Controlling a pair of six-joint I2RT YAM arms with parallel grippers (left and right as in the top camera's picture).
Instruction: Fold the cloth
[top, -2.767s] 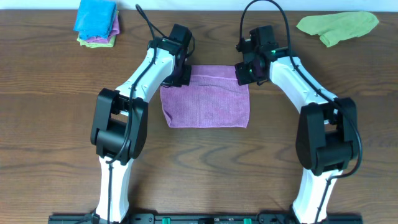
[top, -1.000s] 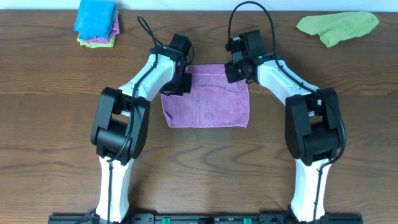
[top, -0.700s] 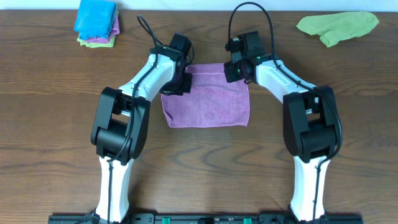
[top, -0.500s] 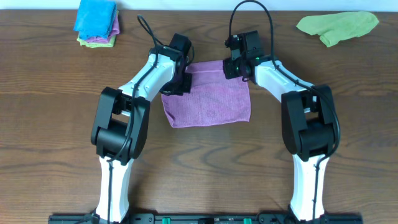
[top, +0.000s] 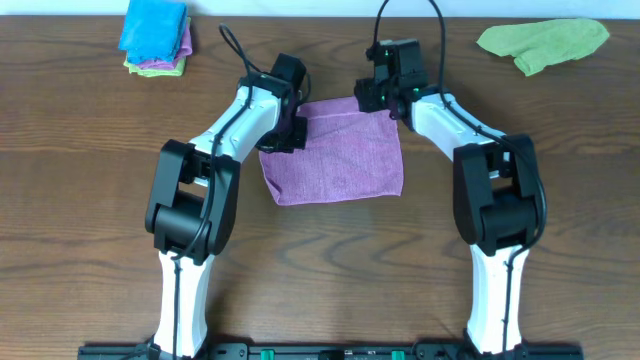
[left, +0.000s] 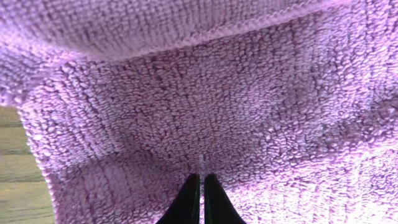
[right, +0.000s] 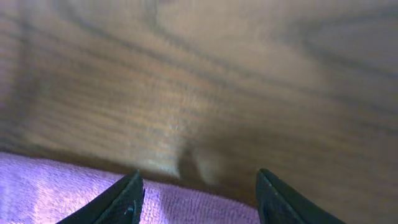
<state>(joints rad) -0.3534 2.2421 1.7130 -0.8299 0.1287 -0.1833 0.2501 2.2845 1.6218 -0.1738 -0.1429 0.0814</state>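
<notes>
left wrist: left gripper (left: 200, 182) pinches purple cloth (top: 335, 152); right gripper (right: 199, 180) spread apart at its edge.

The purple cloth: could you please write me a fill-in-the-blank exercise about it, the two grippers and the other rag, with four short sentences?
1. The cloth lying between the two arms is ____ in colour.
2. The left gripper is ____ on the cloth.
3. The right gripper is ____, its fingers wide apart.
4. The crumpled rag in the top right corner of the overhead view is ____.

Missing words: purple; shut; open; green.
</notes>
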